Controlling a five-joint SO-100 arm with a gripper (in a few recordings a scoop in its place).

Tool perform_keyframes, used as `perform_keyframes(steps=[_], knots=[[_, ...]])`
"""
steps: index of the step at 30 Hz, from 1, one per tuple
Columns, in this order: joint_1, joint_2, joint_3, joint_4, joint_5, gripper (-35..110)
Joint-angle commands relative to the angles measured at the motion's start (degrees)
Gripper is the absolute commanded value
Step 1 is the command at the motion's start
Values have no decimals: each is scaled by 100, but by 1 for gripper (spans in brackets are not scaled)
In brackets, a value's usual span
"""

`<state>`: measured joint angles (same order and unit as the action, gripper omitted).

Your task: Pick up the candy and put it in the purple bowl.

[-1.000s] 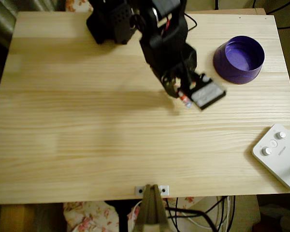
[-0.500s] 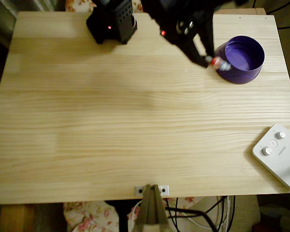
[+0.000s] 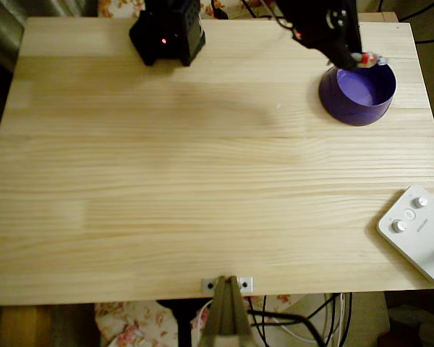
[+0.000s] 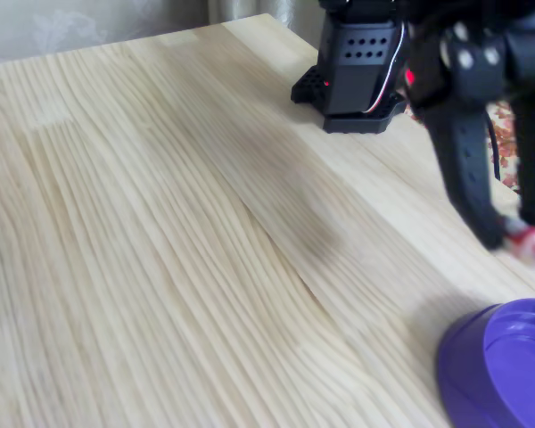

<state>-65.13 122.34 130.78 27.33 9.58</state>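
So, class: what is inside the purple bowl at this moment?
The purple bowl shows only its bare purple floor. The candy is above its far rim, held in the gripper, whose fingers cover part of that rim.

surface (image 3: pixel 166 181): pale wood planks, grain running left-right in overhead view | light: warm, soft shadows | below lower edge: floral cloth (image 3: pixel 130 325), cables (image 3: pixel 304 322) | upper left corner: grey curtain (image 3: pixel 7 22)

Tiny whitish-orange candy (image 3: pixel 368 59) aloft over the rim of the deep purple bowl (image 3: pixel 357 108) — upright.
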Motion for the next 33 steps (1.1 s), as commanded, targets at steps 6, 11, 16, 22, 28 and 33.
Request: perform_keyframes(steps=[6, 11, 16, 22, 28, 33], knots=[[-571, -791, -1257, -475, 237, -1], [-800, -1424, -1661, -694, 299, -1], [-905, -1775, -1934, -694, 299, -1], [-817, -2021, -2180, -554, 334, 3], [-729, -1934, -2171, -369, 316, 11], [-686, -1872, -2145, -255, 343, 20]])
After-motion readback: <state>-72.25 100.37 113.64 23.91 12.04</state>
